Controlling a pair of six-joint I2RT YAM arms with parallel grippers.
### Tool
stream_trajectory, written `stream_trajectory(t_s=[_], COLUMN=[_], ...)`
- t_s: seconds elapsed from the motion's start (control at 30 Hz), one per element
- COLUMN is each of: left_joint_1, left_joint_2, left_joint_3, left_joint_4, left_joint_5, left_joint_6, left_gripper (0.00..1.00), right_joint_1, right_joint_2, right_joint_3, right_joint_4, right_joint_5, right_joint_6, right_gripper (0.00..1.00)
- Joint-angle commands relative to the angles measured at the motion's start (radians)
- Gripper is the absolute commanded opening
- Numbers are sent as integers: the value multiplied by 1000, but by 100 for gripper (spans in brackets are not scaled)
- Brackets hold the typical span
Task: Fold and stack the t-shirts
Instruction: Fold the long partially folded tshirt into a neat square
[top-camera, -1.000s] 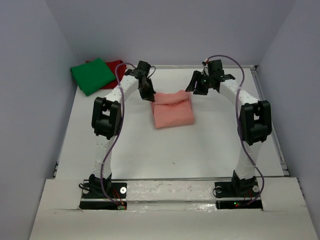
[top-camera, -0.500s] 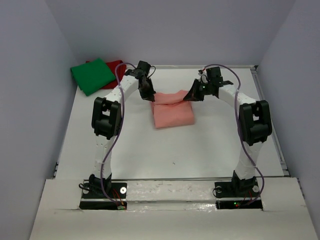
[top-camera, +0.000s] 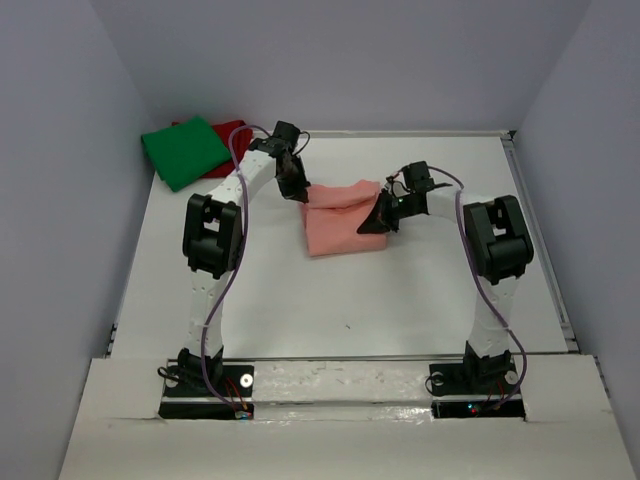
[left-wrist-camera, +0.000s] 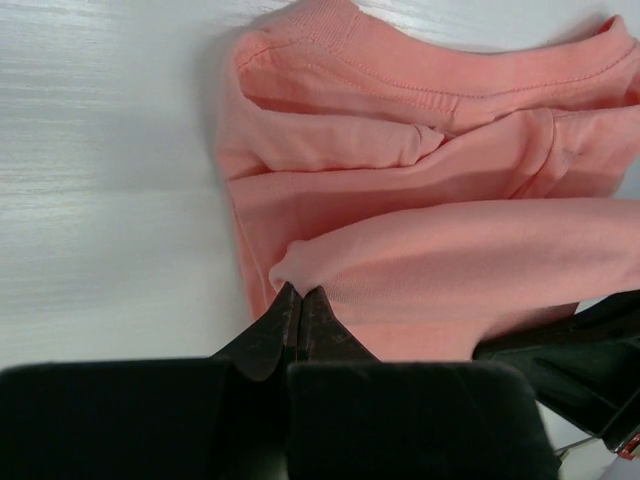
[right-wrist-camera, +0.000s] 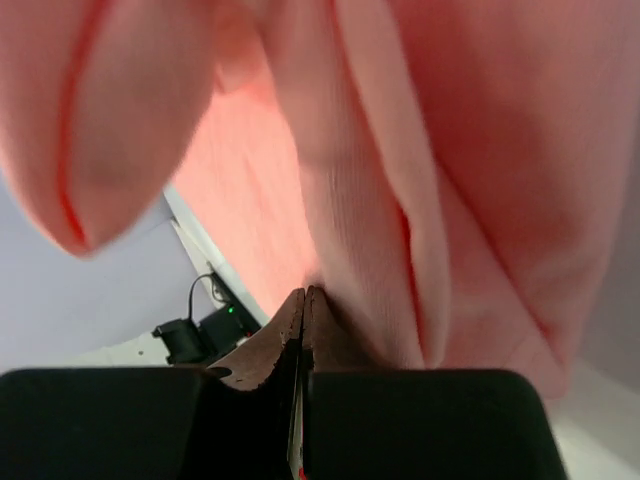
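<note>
The salmon-pink t-shirt (top-camera: 335, 228) lies folded mid-table, its back edge raised between both grippers. My left gripper (top-camera: 301, 193) is shut on a fold at the shirt's back left corner; the left wrist view shows the pinched fold (left-wrist-camera: 300, 292) and the pink cloth (left-wrist-camera: 430, 250) beyond it. My right gripper (top-camera: 379, 219) is shut on the shirt's right edge, and pink fabric (right-wrist-camera: 480, 150) fills the right wrist view above the closed tips (right-wrist-camera: 304, 293). The bright green t-shirt (top-camera: 185, 151) lies folded on the dark red t-shirt (top-camera: 233, 131) at the back left.
The white table (top-camera: 350, 300) is walled in grey on three sides. A raised rail (top-camera: 540, 240) runs along the right edge. Both arm bases sit at the near edge. My right arm shows dark (left-wrist-camera: 565, 365) in the left wrist view.
My right gripper came from the back right, open, to the pink shirt's right edge, shut on it and moved forward and left. The left gripper has stayed put, still shut.
</note>
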Motion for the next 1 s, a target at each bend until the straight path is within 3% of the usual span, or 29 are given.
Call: stream_trajectory(t_s=[0.0,0.33,0.97], left_joint_1=[8,14,23], left_joint_2=[-46,-42,-55], left_joint_3=[-4,-10,-27], left_joint_4=[7,7,4], left_joint_5=[-9,-6,-7], left_joint_6=[5,8,17], left_gripper=[1,1,1], right_joint_1=[32,52,52], right_joint_2=[-96,-167,92], right_joint_3=[-53,-124,33], right_joint_4=[35,12,59], right_joint_5=[-78,-104,-12], right_joint_6=[46,94,45], right_gripper=[0,0,0])
